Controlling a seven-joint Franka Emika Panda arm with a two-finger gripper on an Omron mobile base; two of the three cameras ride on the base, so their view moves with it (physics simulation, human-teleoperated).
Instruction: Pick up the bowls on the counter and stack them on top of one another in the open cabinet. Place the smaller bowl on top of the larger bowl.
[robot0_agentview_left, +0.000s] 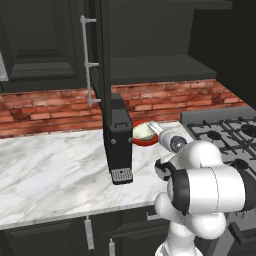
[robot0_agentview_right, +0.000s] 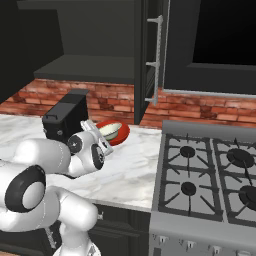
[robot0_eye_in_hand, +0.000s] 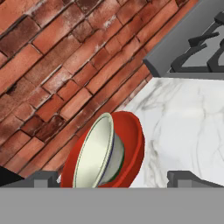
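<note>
Counter (robot0_agentview_left: 50, 165); open gripper (robot0_eye_in_hand: 113, 178) apparently over bowls (robot0_eye_in_hand: 109, 151)

A kitchen: gas stovetop (robot0_agentview_right: 210, 172), marble counter (robot0_agentview_left: 50, 170), brick backsplash (robot0_agentview_left: 45, 107).

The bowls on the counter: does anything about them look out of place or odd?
Yes. The small cream-white bowl already sits inside the wide red bowl, yet the pair rests on the marble counter near the brick wall, not on the shelf of the open cabinet. Nothing looks spilled or damaged. The claw is open.
</note>
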